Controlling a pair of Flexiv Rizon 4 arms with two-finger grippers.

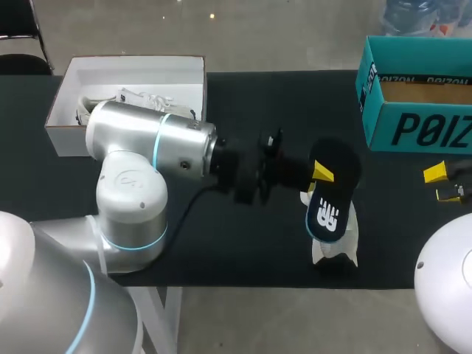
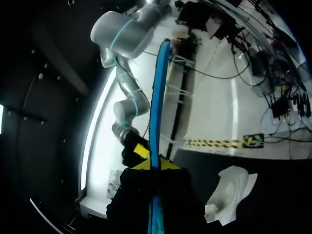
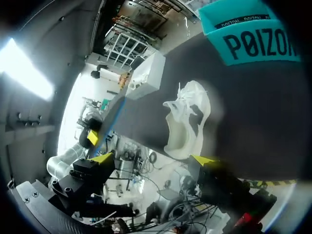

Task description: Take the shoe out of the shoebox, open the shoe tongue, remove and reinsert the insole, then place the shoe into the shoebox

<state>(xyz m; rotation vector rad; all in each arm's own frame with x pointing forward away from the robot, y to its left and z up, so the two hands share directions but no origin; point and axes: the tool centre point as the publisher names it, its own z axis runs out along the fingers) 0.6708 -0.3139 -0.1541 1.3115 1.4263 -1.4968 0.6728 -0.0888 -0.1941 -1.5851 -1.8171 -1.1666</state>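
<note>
Your left gripper (image 1: 316, 184) is pinched on the black insole (image 1: 333, 203), holding it over the white shoe (image 1: 336, 245) on the black table (image 1: 243, 254). You cannot tell whether insole and shoe touch. In the left wrist view the insole (image 2: 156, 122) stands edge-on between the yellow tips. Your right gripper (image 1: 441, 184) is spread and holds nothing, near the teal shoebox (image 1: 413, 110), with the shoe (image 3: 187, 122) ahead of it. A white box (image 1: 125, 70) holding a second shoe (image 1: 144, 99) sits at the far left.
</note>
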